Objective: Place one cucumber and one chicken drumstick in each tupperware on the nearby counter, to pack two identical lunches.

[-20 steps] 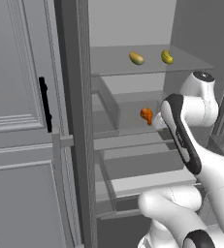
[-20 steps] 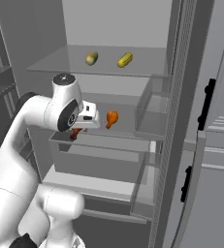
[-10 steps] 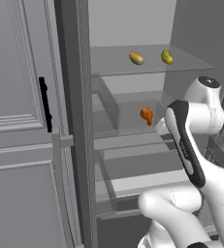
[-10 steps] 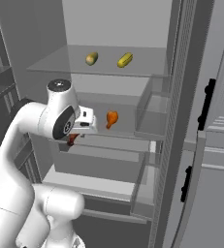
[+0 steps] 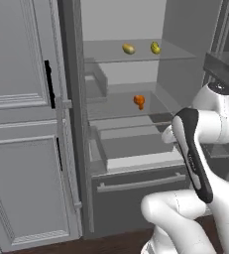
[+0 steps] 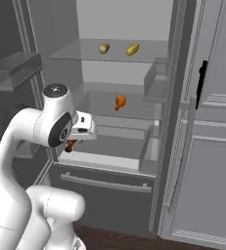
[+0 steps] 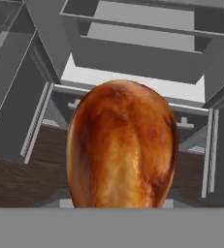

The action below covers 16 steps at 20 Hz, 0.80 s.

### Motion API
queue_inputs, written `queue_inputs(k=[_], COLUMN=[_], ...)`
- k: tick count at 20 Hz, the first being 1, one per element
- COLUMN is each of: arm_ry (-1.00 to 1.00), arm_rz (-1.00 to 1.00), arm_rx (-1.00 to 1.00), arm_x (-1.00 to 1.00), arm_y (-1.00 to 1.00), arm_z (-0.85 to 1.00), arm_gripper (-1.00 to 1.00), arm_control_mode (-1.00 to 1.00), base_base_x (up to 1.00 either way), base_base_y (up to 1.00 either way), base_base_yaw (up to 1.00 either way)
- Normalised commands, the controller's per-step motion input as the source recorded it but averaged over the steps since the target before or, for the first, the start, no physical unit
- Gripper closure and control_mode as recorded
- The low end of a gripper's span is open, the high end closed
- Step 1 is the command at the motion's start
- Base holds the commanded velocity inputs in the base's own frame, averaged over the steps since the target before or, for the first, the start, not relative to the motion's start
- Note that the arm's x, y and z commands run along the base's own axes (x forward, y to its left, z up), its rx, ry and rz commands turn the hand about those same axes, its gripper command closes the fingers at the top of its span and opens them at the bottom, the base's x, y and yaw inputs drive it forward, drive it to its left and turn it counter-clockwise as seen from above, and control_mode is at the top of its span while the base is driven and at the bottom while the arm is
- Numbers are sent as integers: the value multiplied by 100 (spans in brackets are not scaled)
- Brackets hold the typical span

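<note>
My gripper [image 6: 72, 140] is shut on a glossy orange-brown chicken drumstick [image 6: 70, 145], held in front of the open fridge at drawer height. In the hand view this drumstick [image 7: 121, 145] sits plump end up and hides the fingertips. A second chicken drumstick [image 5: 139, 100] [image 6: 120, 102] lies on the middle fridge shelf, up and away from my hand. The cucumber, the tupperware and the counter are out of view.
Two yellowish oblong items [image 5: 129, 48] [image 5: 155, 47] lie on the top shelf [image 6: 85, 54]. A grey drawer [image 5: 136, 149] stands pushed in under the middle shelf. The fridge doors [image 5: 22, 124] [image 6: 207, 122] hang open on both sides, and dark wood floor lies below.
My hand has drawn back from the middle shelf and dropped lower, carrying the drumstick with it. The drumstick on the shelf has stayed put.
</note>
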Motion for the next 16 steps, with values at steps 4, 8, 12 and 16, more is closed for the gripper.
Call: queue_inputs(k=[4, 8, 12, 16], arm_ry=[0, 0, 0, 0], arm_rz=[0, 0, 0, 0], arm_rx=[0, 0, 0, 0], arm_x=[0, 0, 0, 0], arm_y=[0, 0, 0, 0], arm_z=[0, 0, 0, 0], arm_gripper=[100, 100, 100, 100], arm_control_mode=[100, 100, 100, 100], base_base_x=[-95, -92, -65, -10], base_base_y=[1, 6, 1, -14], base_base_yaw=[10, 14, 7, -30])
